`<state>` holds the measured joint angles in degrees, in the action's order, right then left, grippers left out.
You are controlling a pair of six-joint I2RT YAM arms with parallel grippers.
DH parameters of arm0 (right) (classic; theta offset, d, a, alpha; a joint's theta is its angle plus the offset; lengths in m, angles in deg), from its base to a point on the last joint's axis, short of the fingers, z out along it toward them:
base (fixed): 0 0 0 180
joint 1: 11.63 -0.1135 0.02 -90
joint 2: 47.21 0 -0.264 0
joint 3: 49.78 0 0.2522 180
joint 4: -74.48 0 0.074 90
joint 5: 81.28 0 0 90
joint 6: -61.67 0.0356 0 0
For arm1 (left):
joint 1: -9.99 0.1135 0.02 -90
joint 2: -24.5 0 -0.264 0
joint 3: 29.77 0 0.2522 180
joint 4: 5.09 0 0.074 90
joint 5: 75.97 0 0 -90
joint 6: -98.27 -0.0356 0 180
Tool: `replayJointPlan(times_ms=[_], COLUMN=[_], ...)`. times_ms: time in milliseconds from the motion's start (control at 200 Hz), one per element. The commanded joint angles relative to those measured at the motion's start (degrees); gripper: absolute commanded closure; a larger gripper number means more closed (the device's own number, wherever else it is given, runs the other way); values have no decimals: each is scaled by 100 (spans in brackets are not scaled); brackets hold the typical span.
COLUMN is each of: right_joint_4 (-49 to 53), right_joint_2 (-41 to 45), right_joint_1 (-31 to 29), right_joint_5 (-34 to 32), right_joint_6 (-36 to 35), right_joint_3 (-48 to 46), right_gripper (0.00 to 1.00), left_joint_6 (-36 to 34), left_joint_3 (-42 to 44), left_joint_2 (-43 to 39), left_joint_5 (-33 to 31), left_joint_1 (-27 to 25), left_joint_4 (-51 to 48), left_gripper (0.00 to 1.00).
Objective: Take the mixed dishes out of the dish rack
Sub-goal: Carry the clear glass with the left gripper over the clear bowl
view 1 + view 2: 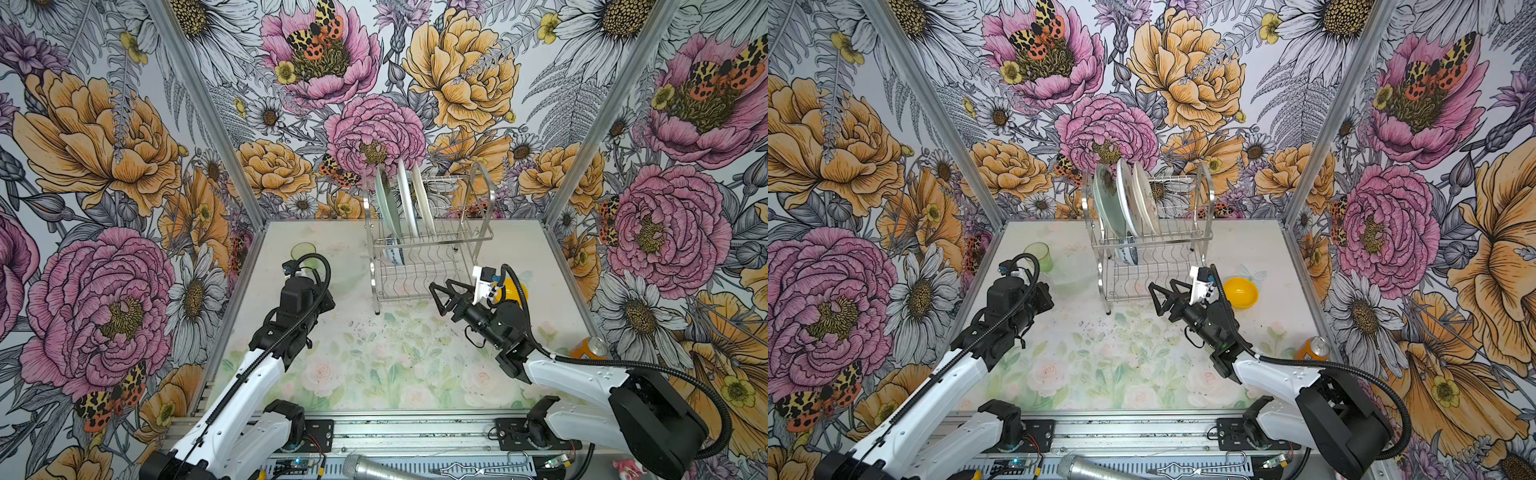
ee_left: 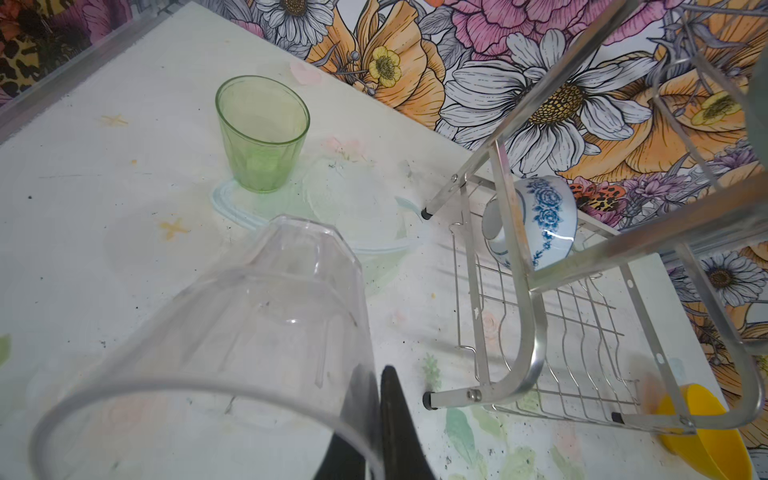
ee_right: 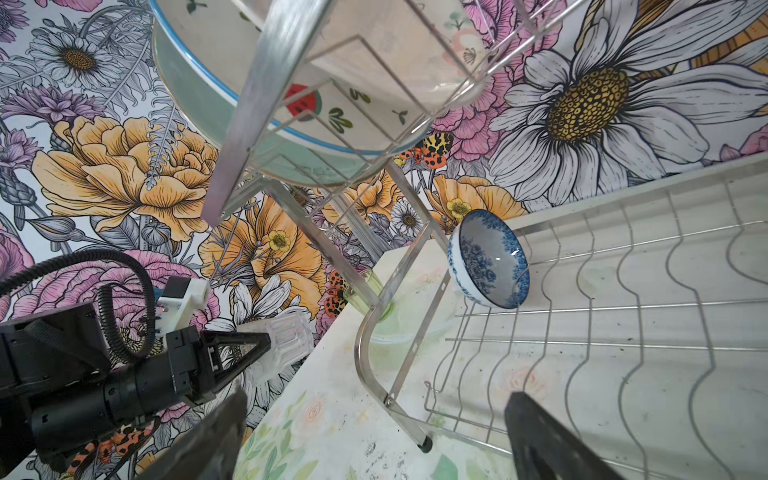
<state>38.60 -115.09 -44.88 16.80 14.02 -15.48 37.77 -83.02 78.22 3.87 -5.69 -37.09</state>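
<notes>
Floral-walled tabletop (image 1: 374,353): left claw (image 2: 372,419) clamps clear tumbler (image 2: 257,316), right claw (image 3: 374,401) (empty) gapes wide.

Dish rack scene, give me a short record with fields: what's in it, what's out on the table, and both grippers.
dish rack upper tier: three plates, on edge
lower tier: blue-and-white bowl
on table: green tumbler, yellow bowl
left gripper: shut on clear tumbler
right gripper: open, empty, facing lower tier

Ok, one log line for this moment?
left end effector: shut on clear tumbler; right end effector: open, facing rack; in rack: three plates, blue-and-white bowl; out of rack: green tumbler, yellow bowl
</notes>
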Motion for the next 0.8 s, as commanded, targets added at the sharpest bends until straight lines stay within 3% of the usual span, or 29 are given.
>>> replayJointPlan(times_ms=[0,105,210,796], right_joint_4=[26,67,53,299], right_joint_2=[164,187,225,840], right_joint_1=[132,399,637,698], right_joint_5=[50,154,291,451], right_joint_6=[36,489,745,575], right_joint_3=[-143,-257,-358,-589], right_gripper=[1,0,1,1], left_joint_6=[-250,-393,-590,-612], left_joint_3=[-376,-643,-971,-2813], left_joint_2=[428,947,1387,3752], left_joint_5=[345,707,588,1058], left_joint_1=[129,240,277,354], left_joint_4=[610,768,773,331], left_gripper=[100,100,100,100])
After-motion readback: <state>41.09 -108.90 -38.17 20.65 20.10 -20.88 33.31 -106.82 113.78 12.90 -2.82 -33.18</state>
